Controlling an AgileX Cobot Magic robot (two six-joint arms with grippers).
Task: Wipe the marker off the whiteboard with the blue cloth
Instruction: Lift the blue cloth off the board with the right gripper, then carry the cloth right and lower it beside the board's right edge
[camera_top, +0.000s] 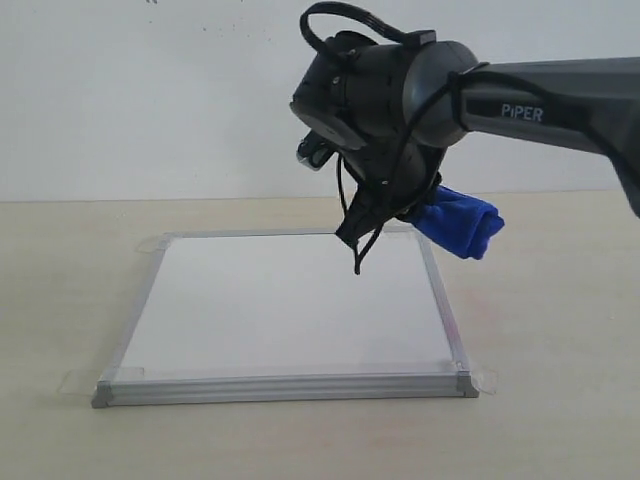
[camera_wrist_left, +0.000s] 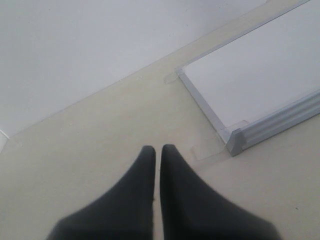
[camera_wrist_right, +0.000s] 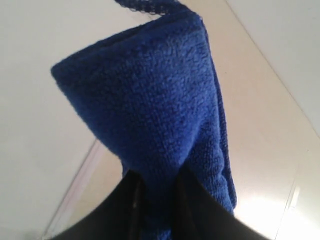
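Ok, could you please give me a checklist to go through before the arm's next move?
1. Blue cloth gripped in the right jaws: ok.
2. Cloth in contact with the whiteboard: not ok, held up near its far right corner.
3. Red marker left to wipe: cannot tell, none shows, but the right arm hides some board.
4. Left jaws clear of the board: ok, shut, over the table.
5. Tape tabs at the board's corners: ok.
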